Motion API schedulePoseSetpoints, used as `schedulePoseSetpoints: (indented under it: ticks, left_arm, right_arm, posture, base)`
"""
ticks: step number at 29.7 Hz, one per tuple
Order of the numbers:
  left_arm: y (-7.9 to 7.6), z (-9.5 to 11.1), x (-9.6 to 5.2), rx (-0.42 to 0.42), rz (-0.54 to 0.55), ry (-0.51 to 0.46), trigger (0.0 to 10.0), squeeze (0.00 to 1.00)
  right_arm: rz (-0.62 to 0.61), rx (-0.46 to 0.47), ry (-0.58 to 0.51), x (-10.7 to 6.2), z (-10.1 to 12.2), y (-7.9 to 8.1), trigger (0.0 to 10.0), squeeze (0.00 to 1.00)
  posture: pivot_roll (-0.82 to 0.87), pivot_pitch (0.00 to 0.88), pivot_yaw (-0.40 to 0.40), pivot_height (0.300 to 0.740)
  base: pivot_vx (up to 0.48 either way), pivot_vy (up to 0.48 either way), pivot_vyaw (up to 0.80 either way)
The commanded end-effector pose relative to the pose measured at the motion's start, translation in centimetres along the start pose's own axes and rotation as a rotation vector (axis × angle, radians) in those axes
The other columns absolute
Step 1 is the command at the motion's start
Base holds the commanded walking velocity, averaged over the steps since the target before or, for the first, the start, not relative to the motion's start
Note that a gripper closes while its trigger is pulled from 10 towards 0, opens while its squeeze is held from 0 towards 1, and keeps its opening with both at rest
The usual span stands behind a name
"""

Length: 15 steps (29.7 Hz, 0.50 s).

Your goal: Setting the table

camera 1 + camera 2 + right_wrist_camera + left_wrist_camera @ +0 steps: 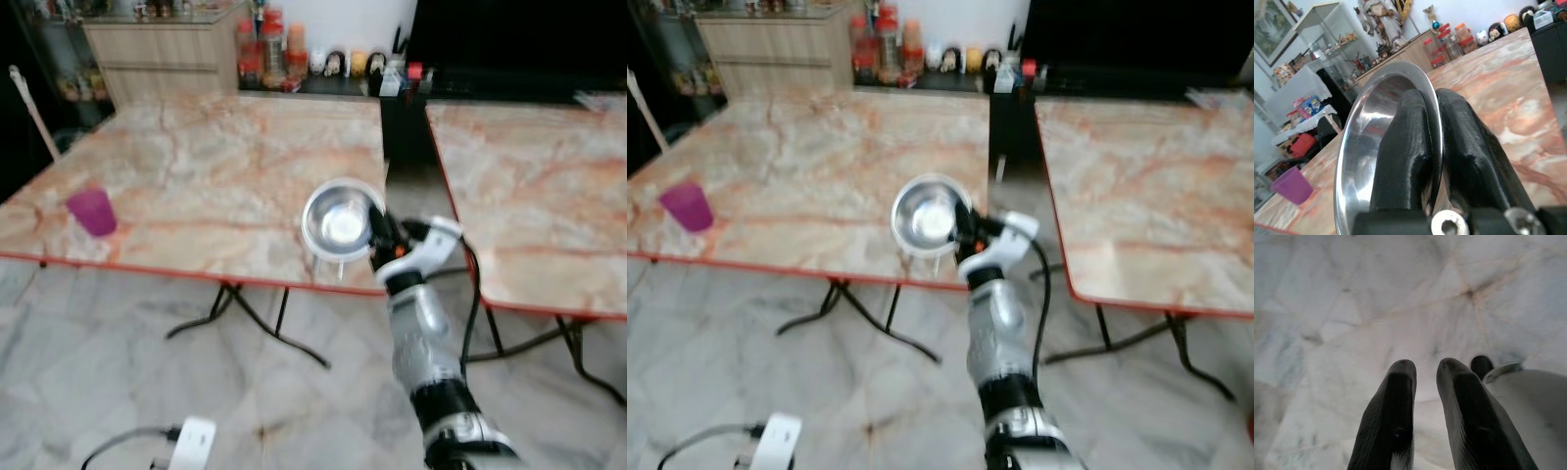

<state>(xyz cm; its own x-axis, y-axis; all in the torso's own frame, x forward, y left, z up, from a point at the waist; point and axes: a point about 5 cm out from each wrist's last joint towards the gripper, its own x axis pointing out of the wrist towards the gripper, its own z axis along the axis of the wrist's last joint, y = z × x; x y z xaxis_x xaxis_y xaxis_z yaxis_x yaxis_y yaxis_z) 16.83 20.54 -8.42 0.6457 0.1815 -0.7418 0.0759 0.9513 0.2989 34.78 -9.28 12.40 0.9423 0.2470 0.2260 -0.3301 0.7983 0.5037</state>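
Note:
My right gripper (pixel 379 231) is shut on the rim of a shiny steel bowl (pixel 339 221), holding it above the near edge of the marble table (pixel 216 157). In the right wrist view the two black fingers (pixel 1415 147) pinch the steel bowl's rim (pixel 1359 147), one inside and one outside. A purple cup (pixel 92 211) stands on the table's left near corner, also visible in the right wrist view as the purple cup (pixel 1291 186). My left gripper (pixel 1425 374) hangs idle over the marble floor, fingers close together with nothing between them.
A second marble table (pixel 534 186) stands to the right, with a narrow gap between the two. Jars and bottles (pixel 269 49) line a dark shelf behind. A wooden cabinet (pixel 167 54) is at the back left. A white part and cable (pixel 186 441) of my left arm are above the floor.

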Motion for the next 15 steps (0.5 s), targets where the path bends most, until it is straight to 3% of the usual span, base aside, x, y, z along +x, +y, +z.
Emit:
schedulePoseSetpoints:
  ticks: [1, 15]
  left_arm:
    - [-0.40, -0.28, -0.09, -0.004, -0.008, 0.014, 10.0, 0.00]
    - [-0.21, -0.23, -0.07, -0.025, 0.006, 0.013, 10.0, 0.00]
  right_arm:
    - [0.011, 0.038, -0.017, 0.44, -0.16, 1.25, 10.0, 0.00]
    - [-0.032, 0.021, -0.022, 0.41, 0.22, 0.37, 10.0, 0.00]
  posture:
    - [0.04, 0.000, 0.020, 0.740]
    - [0.05, 0.000, 0.019, 0.740]
  base:
    - [0.000, -0.330, 0.00]
    - [0.000, -0.328, 0.00]
